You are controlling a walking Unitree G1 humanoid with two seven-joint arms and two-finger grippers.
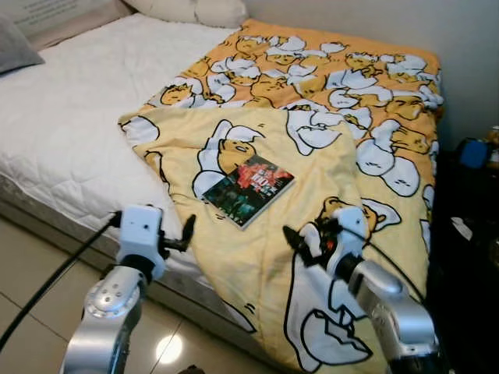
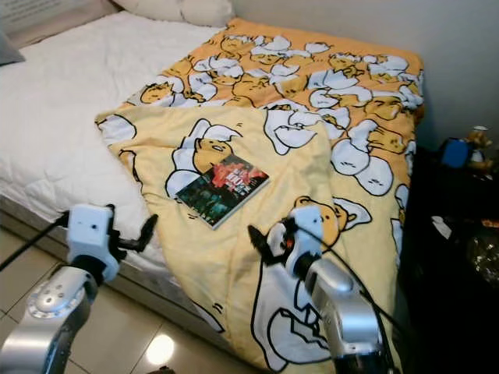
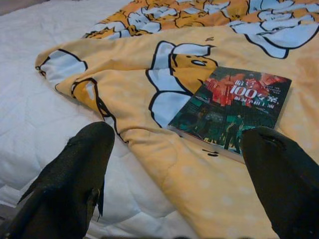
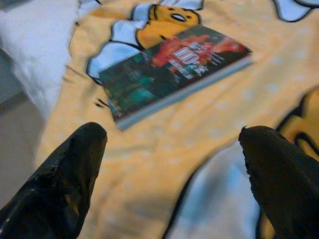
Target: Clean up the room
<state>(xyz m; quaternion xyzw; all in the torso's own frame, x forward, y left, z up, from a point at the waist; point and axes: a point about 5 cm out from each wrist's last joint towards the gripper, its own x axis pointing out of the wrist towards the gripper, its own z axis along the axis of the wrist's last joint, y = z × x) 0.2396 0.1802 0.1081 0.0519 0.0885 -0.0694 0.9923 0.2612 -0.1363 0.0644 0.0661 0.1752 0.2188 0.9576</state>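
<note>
The dark paperback book (image 1: 248, 189) lies flat on the soft yellow cartoon blanket (image 1: 312, 257), ahead of both wide-open end effectors (image 3: 179, 189) (image 4: 172, 174). Fingers might grab blanket instead, dragging it.

Glossy paperback book (image 1: 248, 189) on soft matt cloth blanket (image 1: 312, 257)

Yellow-orange blanket (image 1: 312, 117) patterned with white cartoon eggs; dark green and red book (image 1: 248, 189) ahead of the black jaws; white quilted mattress (image 1: 70, 117).
</note>
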